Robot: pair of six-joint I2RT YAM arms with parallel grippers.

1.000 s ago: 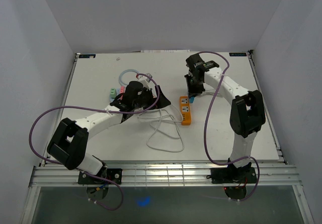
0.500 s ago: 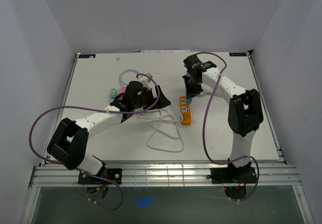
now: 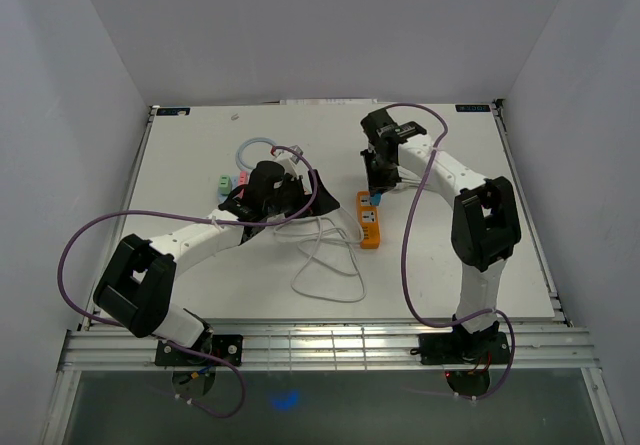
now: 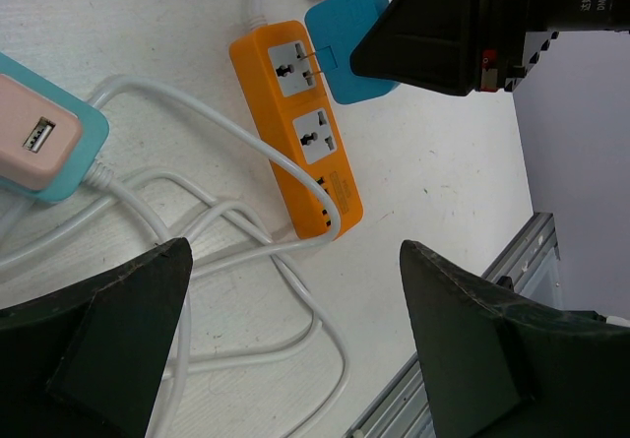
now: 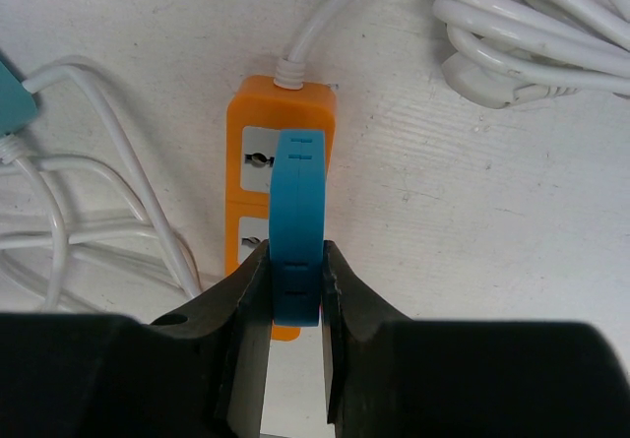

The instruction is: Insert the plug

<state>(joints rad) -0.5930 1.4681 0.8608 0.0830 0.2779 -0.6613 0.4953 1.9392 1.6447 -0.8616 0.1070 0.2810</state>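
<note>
1. Your right gripper point(image 5: 295, 295) has its jaws pinched on the blue plug point(image 5: 297, 212), one finger against each flat side.
2. You are holding the plug over the orange power strip point(image 4: 295, 123), at the end where the strip's white cord point(image 5: 288, 64) enters.
3. In the left wrist view, the plug's two metal prongs point(image 4: 310, 64) are bare and lie across the face of the socket nearest that cord. You cannot tell whether their tips touch it.
4. Your left gripper point(image 4: 295, 251) has its jaws spread wide and grips nothing. It hovers above the white cable loops point(image 4: 148, 87) beside the strip.
5. A pink-and-teal adapter point(image 4: 39, 148) lies on the table point(image 3: 200, 145), apart from the strip, with cable running from it.
6. From above, the strip lies between your two arms, near the table's middle.
</note>
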